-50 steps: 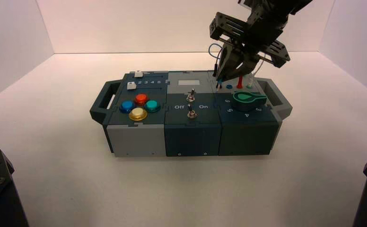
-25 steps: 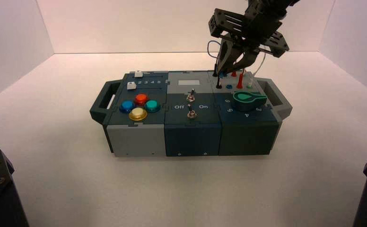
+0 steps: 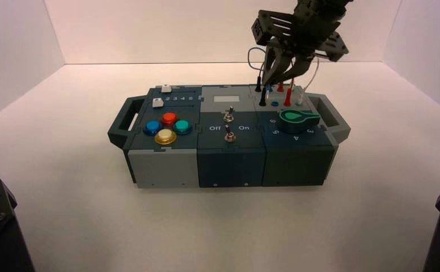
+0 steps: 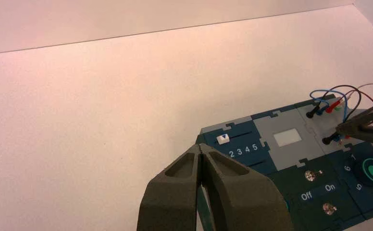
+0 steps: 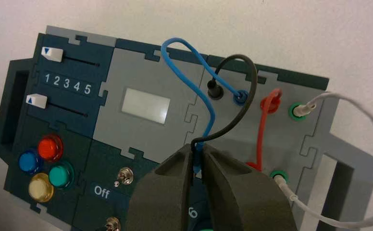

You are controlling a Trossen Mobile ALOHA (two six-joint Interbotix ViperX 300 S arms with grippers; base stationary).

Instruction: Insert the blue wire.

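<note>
"What colors are the round buttons?"

"There's a red button (image 5: pixel 50 147), a blue button (image 5: pixel 30 161), a green button (image 5: pixel 61 174) and a yellow button (image 5: pixel 41 187), all bunched together."

"And above them?"

"Two white sliders (image 5: pixel 52 54), by the numbers 1 to 5."

"Any wires?"

"A black wire (image 5: pixel 244 103), a red wire (image 5: pixel 261 130) and a white wire (image 5: pixel 367 113), both ends plugged in, and a blue wire that loops over to the right gripper."

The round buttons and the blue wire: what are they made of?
The yellow button and red button look like shiny, see-through plastic, because light glints on them. The blue wire looks like smooth, bendy plastic or rubber, since it curves in a soft loop; I can't tell which. There may be metal inside, but its coating hides that.
</note>
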